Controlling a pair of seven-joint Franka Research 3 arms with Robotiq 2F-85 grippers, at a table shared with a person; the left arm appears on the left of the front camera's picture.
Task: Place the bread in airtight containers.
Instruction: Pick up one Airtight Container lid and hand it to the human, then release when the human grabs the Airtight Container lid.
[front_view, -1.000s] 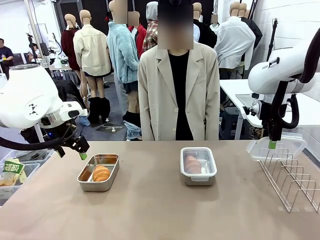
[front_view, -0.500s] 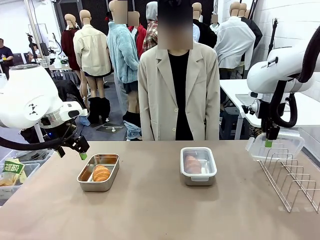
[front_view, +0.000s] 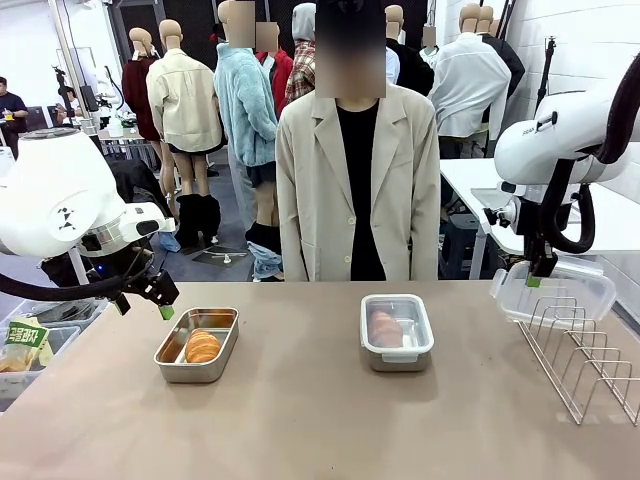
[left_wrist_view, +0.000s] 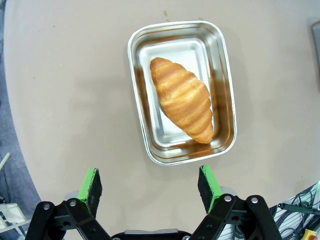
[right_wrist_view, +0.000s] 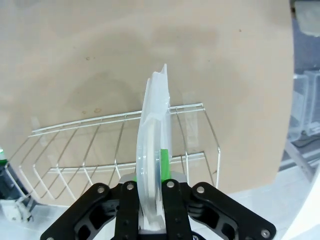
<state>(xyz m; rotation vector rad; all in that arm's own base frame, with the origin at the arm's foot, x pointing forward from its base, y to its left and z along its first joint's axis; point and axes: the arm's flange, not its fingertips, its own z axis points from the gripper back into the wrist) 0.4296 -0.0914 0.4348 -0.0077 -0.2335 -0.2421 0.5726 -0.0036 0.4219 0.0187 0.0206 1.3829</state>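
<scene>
The smooth beige tabletop (front_view: 300, 420) carries an open rectangular stainless-steel tin (front_view: 197, 344) at the left, a second shiny steel tin closed with a clear plastic snap lid (front_view: 397, 331) near the middle, and a white wire rack (front_view: 585, 358) at the right edge.

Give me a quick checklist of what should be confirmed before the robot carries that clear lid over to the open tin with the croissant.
1. Right hand shut on the clear lid: ok, both fingers pinch its edge.
2. Lid free of the wire rack: cannot tell; no gap or contact between lid and wires can be made out.
3. Croissant fully inside the open tin: ok, it lies flat below the rim.
4. Left hand out of the way: not ok, it hovers open beside that tin.
5. Other tin already covered: ok, a clear lid sits on it with bread inside.
6. Person's hands away from the table: cannot tell.
</scene>
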